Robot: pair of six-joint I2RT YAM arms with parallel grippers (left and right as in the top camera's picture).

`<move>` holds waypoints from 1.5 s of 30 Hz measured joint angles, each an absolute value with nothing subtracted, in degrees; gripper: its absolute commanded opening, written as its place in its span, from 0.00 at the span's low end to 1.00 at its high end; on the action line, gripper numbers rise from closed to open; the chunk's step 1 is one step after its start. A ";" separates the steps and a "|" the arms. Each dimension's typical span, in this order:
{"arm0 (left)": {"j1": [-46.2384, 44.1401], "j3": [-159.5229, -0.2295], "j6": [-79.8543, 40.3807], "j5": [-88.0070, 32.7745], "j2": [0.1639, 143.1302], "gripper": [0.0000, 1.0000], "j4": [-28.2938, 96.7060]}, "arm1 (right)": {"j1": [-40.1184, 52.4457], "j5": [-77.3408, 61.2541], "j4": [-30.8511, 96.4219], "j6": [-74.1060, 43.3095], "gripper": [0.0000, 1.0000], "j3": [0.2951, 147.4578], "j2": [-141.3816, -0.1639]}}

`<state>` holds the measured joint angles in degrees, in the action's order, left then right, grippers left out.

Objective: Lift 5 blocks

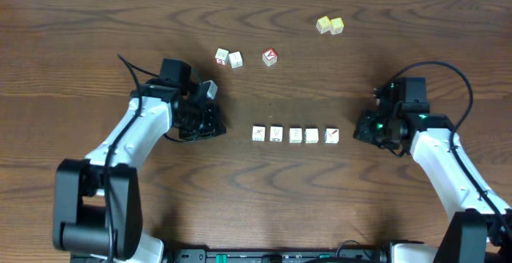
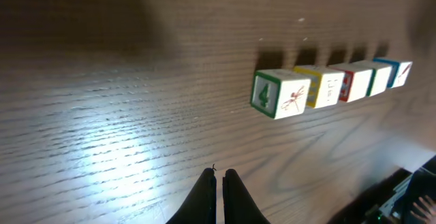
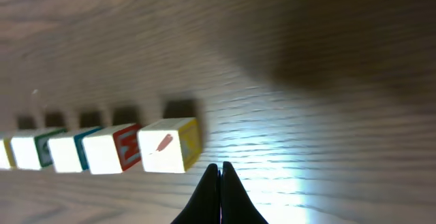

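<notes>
**Dark wood desk (image 1: 96, 31): five blocks (image 1: 295, 135) in a row, both pincers shut**

I see the blocks lined up close together mid-desk, between the two arms, all resting on the wood. Left pincer (image 2: 219, 180) sits low off the row's left end, fingers pressed together, holding nothing. Right pincer (image 3: 220, 173) is closed and empty too, near the right end block. Yellow pair (image 1: 330, 25) and red-faced cube (image 1: 270, 56) lie farther back.

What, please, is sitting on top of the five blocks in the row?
Nothing: all five blocks show uncovered tops. Their undersides, against the table, are hidden.
</notes>
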<state>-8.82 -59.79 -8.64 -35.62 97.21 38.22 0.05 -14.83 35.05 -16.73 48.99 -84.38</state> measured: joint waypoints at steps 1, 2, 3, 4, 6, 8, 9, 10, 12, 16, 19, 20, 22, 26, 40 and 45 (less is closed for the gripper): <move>-9.10 -59.79 -8.47 -35.70 97.80 0.07 38.15 | 0.32 -15.22 35.16 -16.34 0.01 48.99 -84.71; -9.50 -59.79 -8.03 -35.79 98.30 0.07 38.04 | 0.45 -15.66 35.62 -15.92 0.01 48.99 -85.14; -10.02 -59.79 -7.53 -35.88 98.61 0.07 37.89 | 0.58 -15.92 36.23 -15.57 0.01 49.06 -85.76; -10.52 -59.79 -7.16 -35.88 98.72 0.07 37.69 | 0.58 -16.34 36.86 -15.09 0.01 49.23 -86.56; -11.40 -59.79 -6.72 -35.94 98.74 0.07 36.99 | 0.58 -17.17 37.91 -13.69 0.01 49.98 -89.03; -11.84 -59.79 -6.33 -36.10 98.74 0.07 36.64 | 0.58 -17.52 38.81 -12.67 0.01 50.92 -91.13; -11.84 -59.79 -6.13 -36.10 98.74 0.07 36.56 | 0.58 -17.63 39.03 -12.32 0.01 51.33 -91.96; -11.79 -59.79 -6.09 -36.07 98.74 0.07 36.51 | 0.58 -17.72 39.07 -12.01 0.01 51.72 -92.60; -11.79 -59.79 -5.96 -36.07 98.74 0.07 36.49 | 0.58 -17.89 39.09 -11.49 0.01 52.38 -93.03; -11.79 -59.79 -5.93 -36.07 98.74 0.07 35.88 | 0.58 -18.04 39.40 -11.07 0.01 53.58 -93.03; -11.79 -59.79 -6.17 -36.07 98.74 0.07 34.98 | 0.60 -18.06 39.44 -11.03 0.01 53.63 -93.34; -11.79 -59.79 -6.26 -36.07 98.74 0.07 34.48 | 0.62 -18.09 39.16 -11.03 0.01 53.63 -93.69; -11.79 -59.79 -6.59 -36.10 98.74 0.07 33.50 | 0.80 -18.11 38.52 -11.00 0.01 53.63 -94.85; -11.79 -59.79 -7.18 -36.07 98.74 0.07 33.32 | 1.10 -18.24 38.33 -11.00 0.01 53.63 -97.41; -11.79 -59.79 -10.28 -33.58 98.74 0.07 33.34 | 1.10 -21.71 37.32 -11.03 0.01 53.63 -97.78; -11.79 -59.79 -10.70 -33.08 98.74 0.07 33.34 | 1.10 -22.11 36.69 -11.03 0.01 53.63 -97.78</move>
